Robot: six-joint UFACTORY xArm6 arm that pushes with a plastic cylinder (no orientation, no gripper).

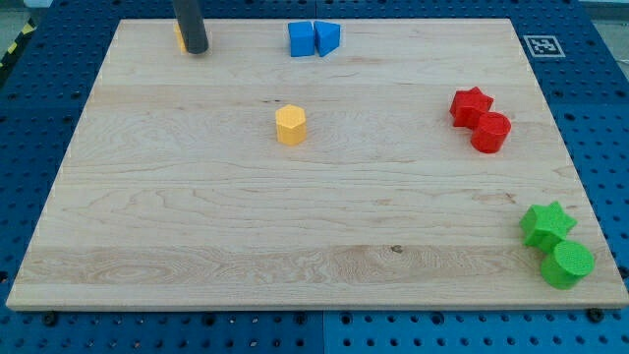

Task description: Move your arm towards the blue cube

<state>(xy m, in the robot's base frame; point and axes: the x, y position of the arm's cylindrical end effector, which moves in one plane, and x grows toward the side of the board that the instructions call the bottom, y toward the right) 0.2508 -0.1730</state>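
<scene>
The blue cube [302, 38] sits near the view's top edge of the wooden board [197, 216], touching a second blue block [328, 38] on its right. My tip [196, 49] is at the view's top left, well to the left of the blue cube. A small orange or yellow block [179, 36] is mostly hidden behind the rod on its left side.
A yellow hexagonal block [291, 125] lies near the board's middle. A red star [471, 105] and a red cylinder [490, 132] touch at the right. A green star [546, 224] and a green cylinder [567, 264] sit at the bottom right corner.
</scene>
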